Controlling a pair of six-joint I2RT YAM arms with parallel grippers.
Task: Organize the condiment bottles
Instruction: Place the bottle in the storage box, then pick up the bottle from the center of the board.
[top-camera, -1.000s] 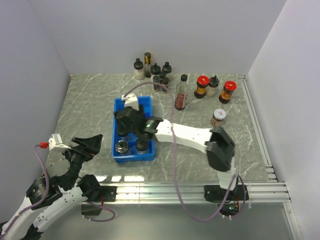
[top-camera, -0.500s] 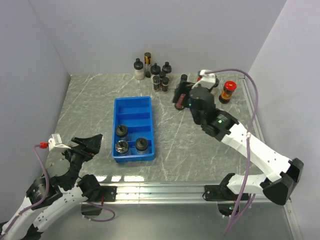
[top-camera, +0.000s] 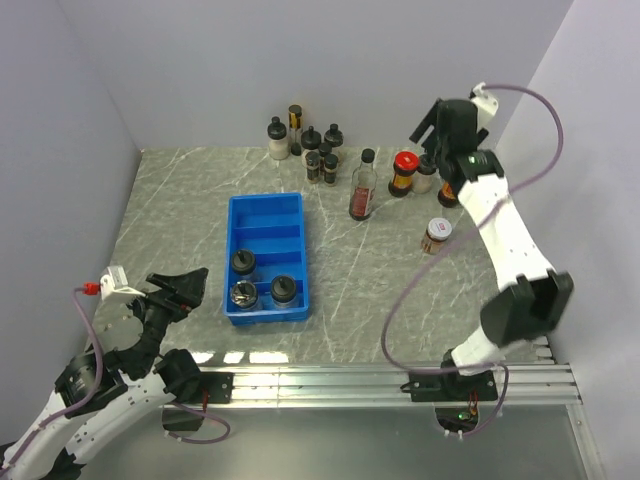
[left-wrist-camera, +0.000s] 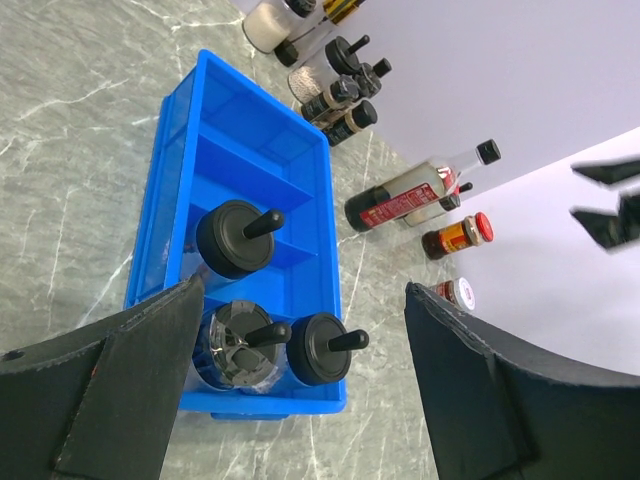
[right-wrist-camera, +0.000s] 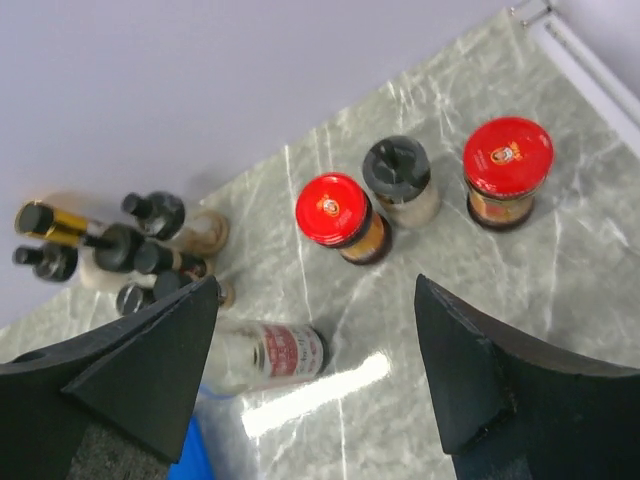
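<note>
The right gripper (right-wrist-camera: 315, 285) is held wide open and empty above the back-right cluster, where a red-capped jar (right-wrist-camera: 338, 215) sits just beside a black-capped jar (right-wrist-camera: 398, 178). The red one should probably be centred between the fingers (right-wrist-camera: 130, 380) and approached straight down, so the neighbour isn't knocked. Meanwhile the left gripper (left-wrist-camera: 305, 290) is parked wide open too.

condiment bottles (top-camera: 363, 190) — three trayed, rest seemingly upright
</note>
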